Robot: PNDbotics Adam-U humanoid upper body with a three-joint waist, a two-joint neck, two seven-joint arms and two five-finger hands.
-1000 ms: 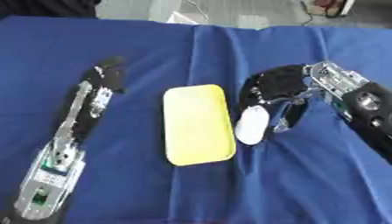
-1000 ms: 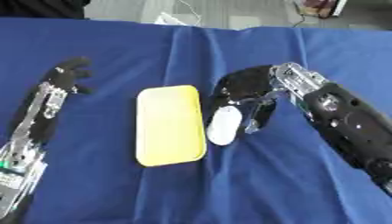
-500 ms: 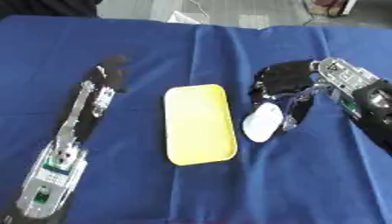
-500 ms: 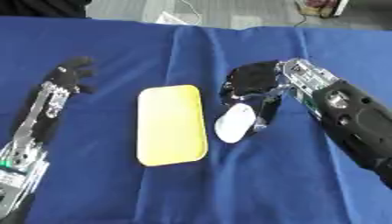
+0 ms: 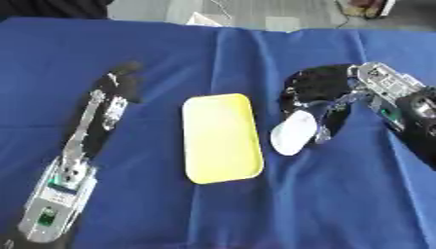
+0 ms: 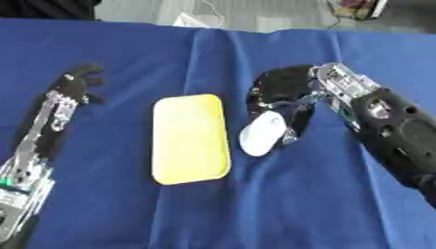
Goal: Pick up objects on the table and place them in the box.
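a blue cloth (image 5: pixel 213 209) covers the table. mid-table, the right hand (image 5: pixel 319 90) curls its fingers round a white oval object (image 5: pixel 292 139) beside a yellow tray (image 5: pixel 220 137); left hand (image 5: pixel 119 87) rests open, idle.

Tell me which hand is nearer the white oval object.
Right. The right hand curls around the white oval object; the left hand lies open beyond the yellow tray.

Right hand (image 5: pixel 319 92) grips white object (image 5: pixel 292 133).
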